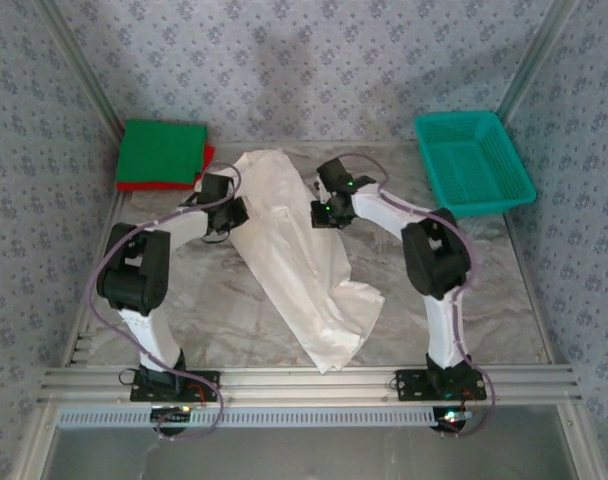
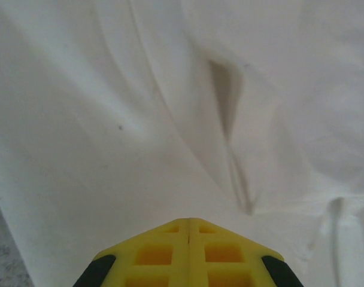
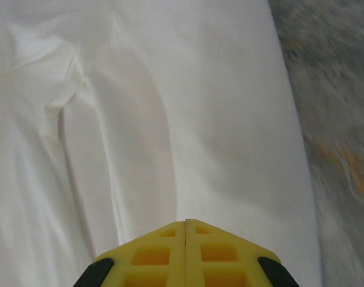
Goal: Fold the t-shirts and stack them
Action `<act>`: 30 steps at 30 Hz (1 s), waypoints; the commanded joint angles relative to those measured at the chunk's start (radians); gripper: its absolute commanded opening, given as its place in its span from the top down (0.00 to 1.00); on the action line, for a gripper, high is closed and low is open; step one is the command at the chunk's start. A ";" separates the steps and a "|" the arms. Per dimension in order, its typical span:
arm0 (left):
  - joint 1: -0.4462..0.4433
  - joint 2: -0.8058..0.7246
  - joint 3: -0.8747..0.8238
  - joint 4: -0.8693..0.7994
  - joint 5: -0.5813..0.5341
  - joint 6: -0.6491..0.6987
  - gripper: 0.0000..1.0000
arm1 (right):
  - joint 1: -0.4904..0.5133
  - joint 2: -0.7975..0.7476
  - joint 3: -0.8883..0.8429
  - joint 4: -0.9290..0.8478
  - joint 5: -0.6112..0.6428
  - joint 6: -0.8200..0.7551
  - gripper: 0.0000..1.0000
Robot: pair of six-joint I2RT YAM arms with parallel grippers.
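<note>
A large wrinkled off-white t-shirt [image 1: 289, 250] lies spread diagonally across the marble table, from the back centre toward the front edge. A green t-shirt [image 1: 162, 148], folded square, rests on a red one [image 1: 154, 185] at the back left. My left gripper [image 1: 236, 214] holds the white shirt's left edge, and my right gripper [image 1: 320, 212] is over its right side. In the left wrist view the yellow jaws of the left gripper [image 2: 188, 220] are pressed together above creased white cloth [image 2: 170, 107]. The right gripper [image 3: 185, 221] is likewise shut over the cloth [image 3: 170, 119], with some of it pinched.
A teal mesh basket [image 1: 474, 160] stands at the back right, partly past the table edge. Bare marble table [image 1: 214, 300] shows to the left and right of the white shirt. Patterned walls close in the back and both sides.
</note>
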 commanded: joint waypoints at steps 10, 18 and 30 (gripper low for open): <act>0.004 0.305 0.335 -0.083 0.006 -0.005 1.00 | -0.095 0.119 -0.029 0.060 0.001 0.117 1.00; -0.086 0.605 0.894 -0.351 0.137 0.193 1.00 | -0.170 -0.072 -0.388 0.233 0.036 0.309 1.00; -0.109 0.674 1.081 -0.457 0.083 0.184 1.00 | -0.219 -0.080 -0.377 0.262 0.024 0.306 1.00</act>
